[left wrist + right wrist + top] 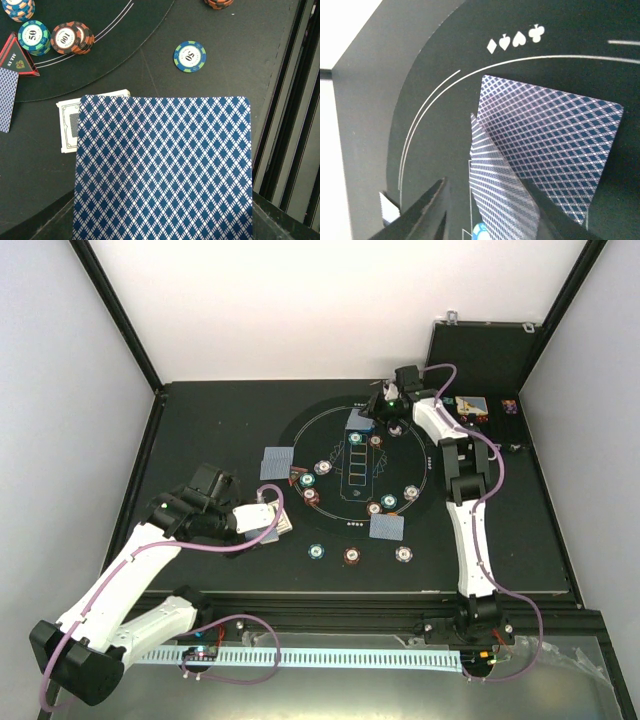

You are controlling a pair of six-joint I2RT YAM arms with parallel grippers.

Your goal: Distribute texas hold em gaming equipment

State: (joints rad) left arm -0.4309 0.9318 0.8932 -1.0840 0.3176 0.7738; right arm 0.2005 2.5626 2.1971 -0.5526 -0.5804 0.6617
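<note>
My left gripper [272, 522] sits left of the round black mat [300, 435], shut on a deck of blue-patterned cards [162, 170] that fills the left wrist view and hides its fingers. A white card [70, 125] box lies on the table under the deck's far corner. My right gripper [378, 408] is at the mat's far edge, jaws apart. One card [495, 185] leans on edge against its right finger, clear of the left one. A second card [560, 145] lies flat on the mat. A red triangle [17, 57] and chip stacks [72, 37] lie on the mat.
Face-down card pairs lie at the mat's left [278, 462] and near side [387, 527]. Single chips [316, 552] [351, 556] [403, 554] sit in a row near the front edge. An open black case [480, 350] stands at the back right. A white cable rail [330, 655] runs along the front.
</note>
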